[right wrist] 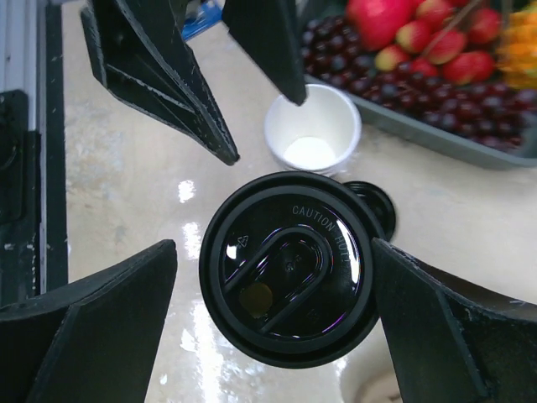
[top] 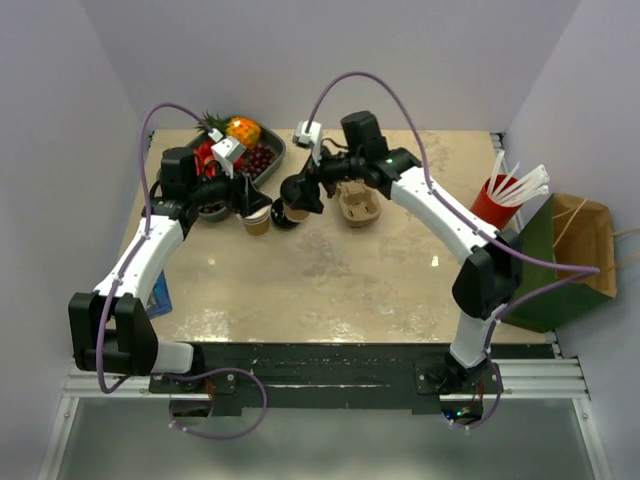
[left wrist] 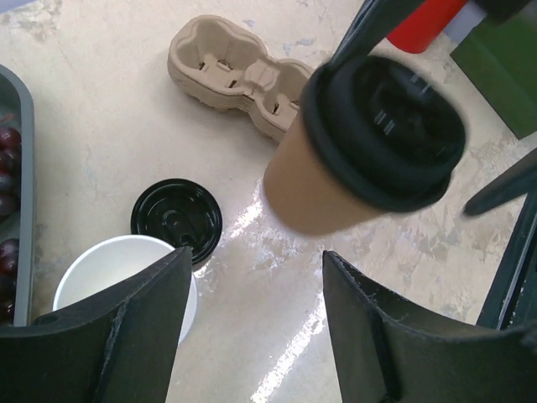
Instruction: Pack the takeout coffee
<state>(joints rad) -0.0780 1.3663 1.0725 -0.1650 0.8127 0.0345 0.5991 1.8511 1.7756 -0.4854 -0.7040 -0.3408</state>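
My right gripper (top: 298,197) is spread wide around a kraft-tan coffee cup with a black lid (right wrist: 289,269). It holds the cup tilted, well above the table; the cup also shows in the left wrist view (left wrist: 369,147). A second cup (top: 257,220) stands open and lidless, white inside (right wrist: 312,126), with its loose black lid (left wrist: 176,218) flat on the table beside it. My left gripper (left wrist: 256,256) is open and empty, hovering right beside the open cup (left wrist: 109,273), its fingers (right wrist: 168,75) facing the held cup.
A pulp two-cup carrier (top: 360,205) lies to the right of the held cup. A grey tray of fruit (top: 268,165) stands at the back left. A red cup of white straws (top: 495,200) and a green and kraft paper bag (top: 570,260) stand at the right edge.
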